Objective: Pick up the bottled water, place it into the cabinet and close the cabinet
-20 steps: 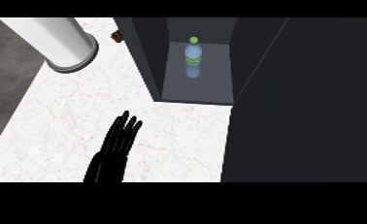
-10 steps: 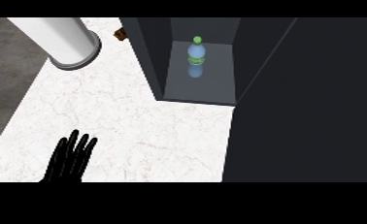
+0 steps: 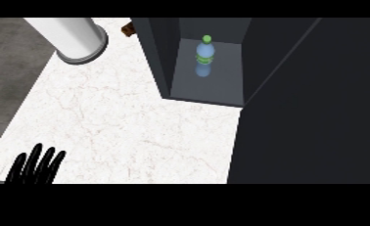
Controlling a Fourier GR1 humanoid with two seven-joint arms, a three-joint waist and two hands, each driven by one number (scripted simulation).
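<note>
- Bottled water, a small clear-blue plastic bottle with a green cap [image 3: 205, 54], stands upright inside the dark grey cabinet [image 3: 162, 49], on its grey floor, near the middle of the open compartment.
- The blue lower half of the bottle shows below its green label.
- The cabinet is open toward the viewer; its dark door panel [image 3: 303, 112] fills the right side of the view, from the top down to the lower edge.
- The cabinet rests on the white marble bench [image 3: 123, 122], which has thin reddish veins and spreads across the left and middle of the view.
- A large white cylinder with a grey rim [image 3: 76, 39] stands on the bench at the upper left, well apart from the cabinet.
- A small brown object [image 3: 128, 28] shows just beside the cabinet's upper left corner; what it is cannot be told.
- The black left hand [image 3: 34, 167] shows at the lower left edge, its fingers straight and spread, pointing up, released and holding nothing, well apart from the bottle.
- The right hand shows nowhere.
</note>
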